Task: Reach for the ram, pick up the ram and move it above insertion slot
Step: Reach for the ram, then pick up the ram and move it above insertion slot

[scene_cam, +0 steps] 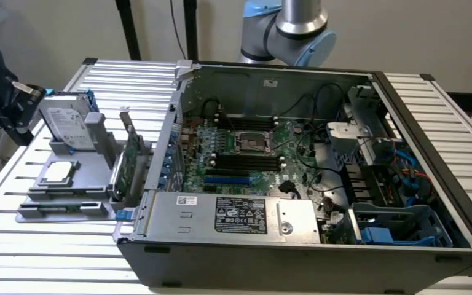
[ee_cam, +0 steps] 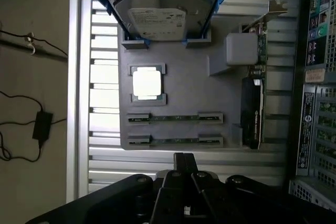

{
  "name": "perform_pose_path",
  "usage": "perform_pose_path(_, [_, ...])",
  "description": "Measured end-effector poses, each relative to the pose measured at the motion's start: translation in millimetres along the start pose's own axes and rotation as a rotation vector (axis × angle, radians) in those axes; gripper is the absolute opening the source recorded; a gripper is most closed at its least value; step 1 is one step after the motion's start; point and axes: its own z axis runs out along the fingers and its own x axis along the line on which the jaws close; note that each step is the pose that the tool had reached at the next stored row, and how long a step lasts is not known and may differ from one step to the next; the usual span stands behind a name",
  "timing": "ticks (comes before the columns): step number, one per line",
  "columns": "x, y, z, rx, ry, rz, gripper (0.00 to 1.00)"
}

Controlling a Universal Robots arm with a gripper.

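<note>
Two ram sticks, thin green strips, lie in grooves of a grey holder tray (ee_cam: 173,74): one ram (ee_cam: 175,117) farther from my fingers, the other ram (ee_cam: 175,141) closer to them. My gripper (ee_cam: 184,162) hangs above the slatted table just off the tray's edge on the ram side, fingers shut together with nothing between them. In the exterior view the gripper (scene_cam: 19,130) is high at the exterior view's left, above the tray (scene_cam: 80,184). The black insertion slots (scene_cam: 248,161) lie on the motherboard inside the open computer case (scene_cam: 302,252).
The tray also carries a silver hard drive (ee_cam: 157,19) in a blue frame, a square processor (ee_cam: 147,83) and an upright green expansion card (ee_cam: 254,103). The case's side wall (scene_cam: 166,141) stands between tray and motherboard. Cables (ee_cam: 31,124) lie beside the table.
</note>
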Motion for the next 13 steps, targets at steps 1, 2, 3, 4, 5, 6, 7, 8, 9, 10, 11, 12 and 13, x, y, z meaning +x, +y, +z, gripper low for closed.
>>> perform_pose_path(1, [0.0, 0.0, 0.0, 0.0000, 0.0000, 0.000, 0.11])
perform_pose_path(2, [0.0, 0.0, 0.0, 0.0000, 0.0001, 0.000, 0.11])
perform_pose_path(3, [0.0, 0.0, 0.0, 0.0000, 0.0000, 0.000, 0.11])
perform_pose_path(4, [0.0, 0.0, -0.1, 0.0001, 0.0004, -0.008, 0.11])
perform_pose_path(5, [0.0, 0.0, 0.0, 0.0001, 0.0010, -0.026, 0.11])
perform_pose_path(6, [0.0, 0.0, 0.0, 0.0001, 0.0017, -0.044, 0.11])
perform_pose_path(7, [0.0, 0.1, 0.0, 0.0001, 0.0024, -0.061, 0.11])
perform_pose_path(8, [0.0, 0.1, 0.0, 0.0001, 0.0031, -0.081, 0.11])
perform_pose_path(9, [0.0, 0.1, -0.1, 0.0002, 0.0039, -0.099, 0.11])
perform_pose_path(10, [0.0, 0.0, 0.0, 0.0001, 0.0045, -0.117, 0.11])
perform_pose_path(11, [0.0, 0.1, 0.0, 0.0001, 0.0052, -0.135, 0.11])
perform_pose_path(12, [0.0, 0.1, 0.0, 0.0001, 0.0058, -0.153, 0.11])
perform_pose_path(13, [0.0, 0.1, 0.0, 0.0001, 0.0065, -0.171, 0.11])
